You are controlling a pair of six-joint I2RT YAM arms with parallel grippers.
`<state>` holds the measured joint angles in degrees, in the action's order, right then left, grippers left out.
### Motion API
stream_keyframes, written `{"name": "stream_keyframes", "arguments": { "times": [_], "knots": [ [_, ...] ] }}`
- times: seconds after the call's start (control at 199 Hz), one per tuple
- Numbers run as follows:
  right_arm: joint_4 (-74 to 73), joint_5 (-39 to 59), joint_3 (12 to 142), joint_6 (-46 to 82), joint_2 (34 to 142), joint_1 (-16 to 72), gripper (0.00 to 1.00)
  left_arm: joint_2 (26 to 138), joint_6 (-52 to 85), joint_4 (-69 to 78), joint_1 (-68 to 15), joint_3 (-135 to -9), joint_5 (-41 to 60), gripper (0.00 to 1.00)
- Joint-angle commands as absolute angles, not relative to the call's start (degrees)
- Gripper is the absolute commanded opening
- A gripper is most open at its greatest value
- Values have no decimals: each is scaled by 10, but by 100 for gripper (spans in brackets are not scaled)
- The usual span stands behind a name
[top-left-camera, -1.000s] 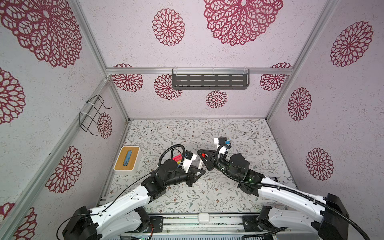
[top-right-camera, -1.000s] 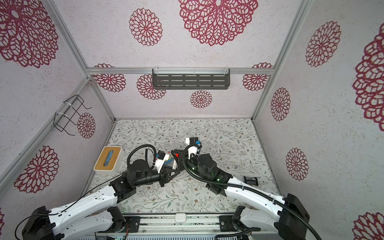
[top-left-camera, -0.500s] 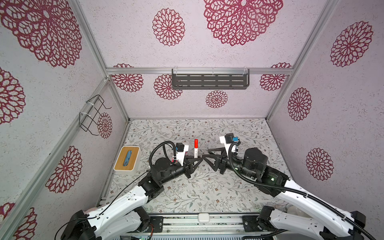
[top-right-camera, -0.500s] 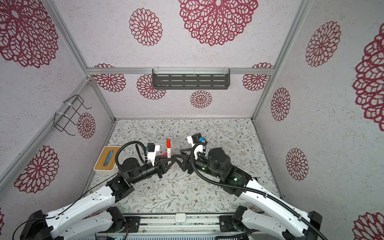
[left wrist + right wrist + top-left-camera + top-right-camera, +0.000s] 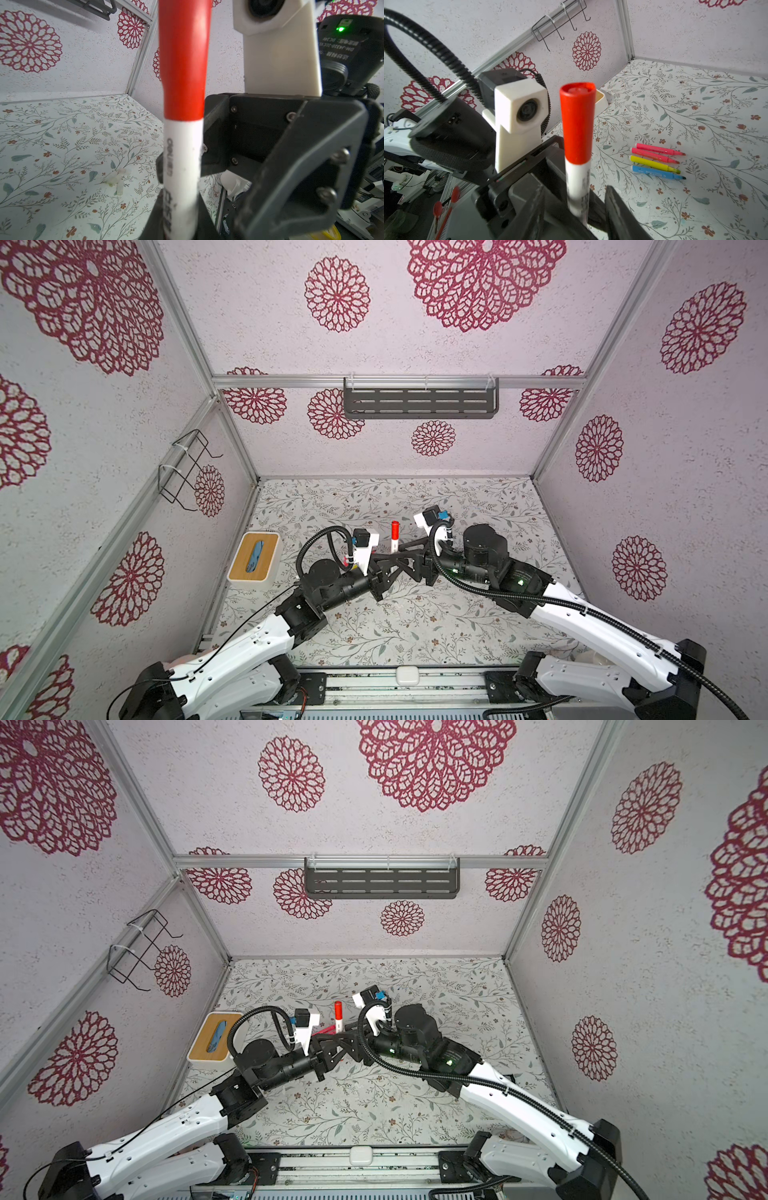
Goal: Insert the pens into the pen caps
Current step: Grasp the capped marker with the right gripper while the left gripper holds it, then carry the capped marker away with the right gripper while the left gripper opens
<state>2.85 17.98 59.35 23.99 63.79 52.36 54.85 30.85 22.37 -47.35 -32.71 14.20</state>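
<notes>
Your white pen (image 5: 578,182) carries black lettering, and its cap (image 5: 577,124) is bright red. The desk (image 5: 695,93) in front of you is off-white, printed with grey-green leafy sprigs and small rust-red flowers. On it you have two pink pens (image 5: 660,149), a yellow pen (image 5: 654,164) and a blue pen (image 5: 658,172). The clear caps (image 5: 118,180) look milky white. Your walls (image 5: 415,344) are pale speckled lilac with crimson lace rosettes. The box (image 5: 271,549) is white with a tan top and something blue in its slot. The shelf (image 5: 419,403) is dark grey and the wire rack (image 5: 183,472) is black.
</notes>
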Motion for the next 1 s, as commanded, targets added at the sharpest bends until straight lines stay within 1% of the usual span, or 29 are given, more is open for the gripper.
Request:
{"name": "stream_keyframes", "arguments": {
  "times": [0.0,0.136,0.221,0.291,0.306,0.331,0.392,0.417,0.452,0.502,0.577,0.648,0.798,0.999],
  "knots": [
    [-4,202,622,234,646,522,42,547,301,239,-480,-327,133,0],
    [-7,212,622,236,657,522,29,539,297,233,-479,-325,122,0],
    [-8,210,615,237,657,521,14,538,293,236,-479,-324,111,0],
    [-6,205,612,238,657,522,6,543,293,238,-479,-328,105,0],
    [-5,201,612,238,658,522,6,545,293,238,-479,-329,101,2],
    [-3,195,612,239,658,522,5,548,294,238,-479,-331,97,11],
    [7,172,615,241,658,521,5,556,297,231,-479,-334,81,42],
    [12,160,618,241,658,520,5,558,299,226,-479,-335,71,51],
    [25,146,623,243,658,515,5,562,302,212,-479,-338,51,59],
    [49,124,636,244,662,505,4,569,306,179,-479,-345,7,63],
    [84,106,653,246,669,477,4,579,317,104,-480,-363,-67,65],
    [129,101,678,250,689,443,4,585,327,76,-479,-365,-98,65],
    [235,113,757,236,772,375,3,584,342,76,-485,-343,-98,65],
    [343,104,883,197,915,327,0,571,342,38,-505,-337,-116,62]
  ]
}}
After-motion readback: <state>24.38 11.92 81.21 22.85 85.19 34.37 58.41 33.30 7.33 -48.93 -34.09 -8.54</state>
